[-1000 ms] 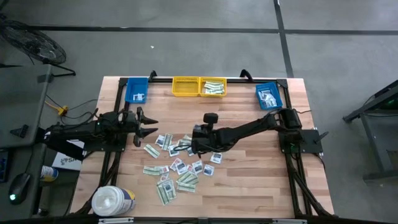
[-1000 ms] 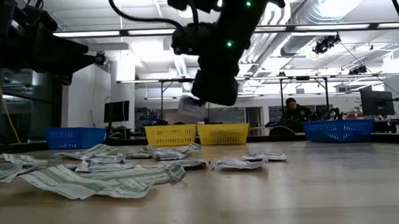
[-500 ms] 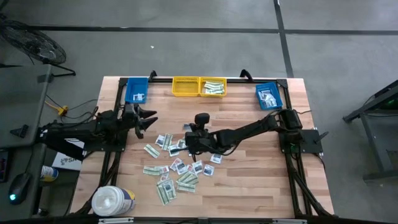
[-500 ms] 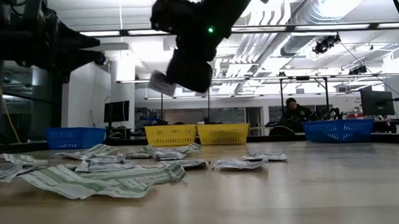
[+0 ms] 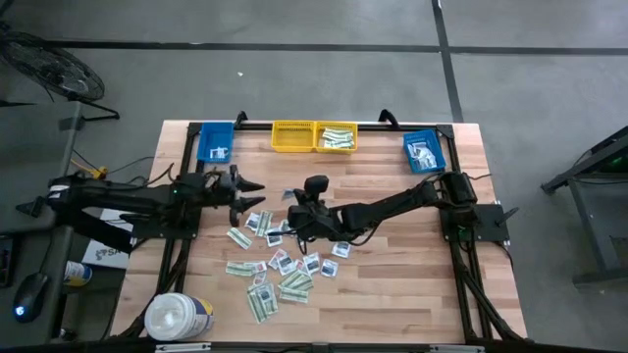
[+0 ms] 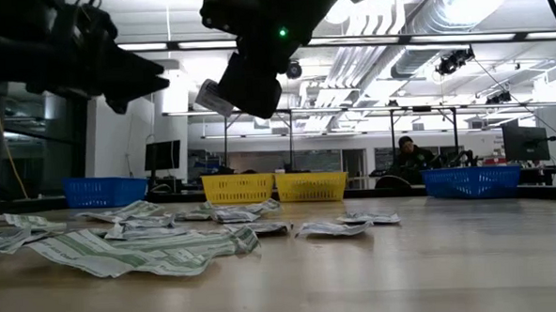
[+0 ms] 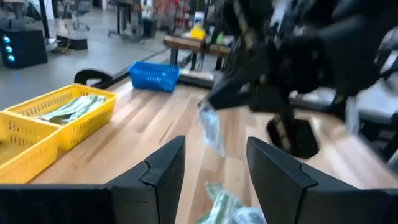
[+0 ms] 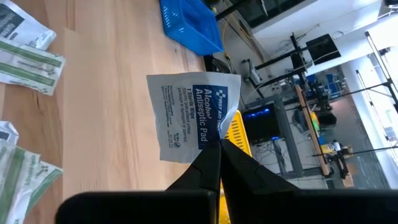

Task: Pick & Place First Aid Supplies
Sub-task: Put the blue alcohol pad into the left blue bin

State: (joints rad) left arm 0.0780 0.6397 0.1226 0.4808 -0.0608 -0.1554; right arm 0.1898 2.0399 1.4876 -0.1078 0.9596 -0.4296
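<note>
The right gripper [image 8: 219, 144] is clenched on one corner of a squarish white packet [image 8: 194, 116] printed with a dark blue band and the words "Alcohol Antiseptic Pad". The packet stands out past the closed fingertips and is held clear of the table [image 5: 392, 284]. In the low view the right gripper [image 6: 247, 82] hangs well above the table surface, with the packet [image 6: 213, 97] projecting from its lower tip.

Directly beneath and just beside the right gripper [image 5: 297, 208] lies the loose pile of first aid supplies [image 5: 280, 260]: long pale green-white strips and small white squares, spread flat on the wood.

Facing the right gripper across a short gap is the left gripper [image 5: 247, 198]. Its two dark fingers [image 7: 163, 169] stand apart and released, with nothing between them. Through that gap the left wrist view shows the held packet [image 7: 211, 127] and the dark body of the right arm behind it.

Farther from the right gripper, along the far edge of the table, stand four bins: a blue bin [image 5: 216, 142] on the left, two yellow bins [image 5: 314, 136] side by side in the middle, and a second blue bin [image 5: 424, 152] on the right. One yellow bin holds green-white strips.

A big white round tub [image 5: 179, 317] stands well apart at the near left corner.
</note>
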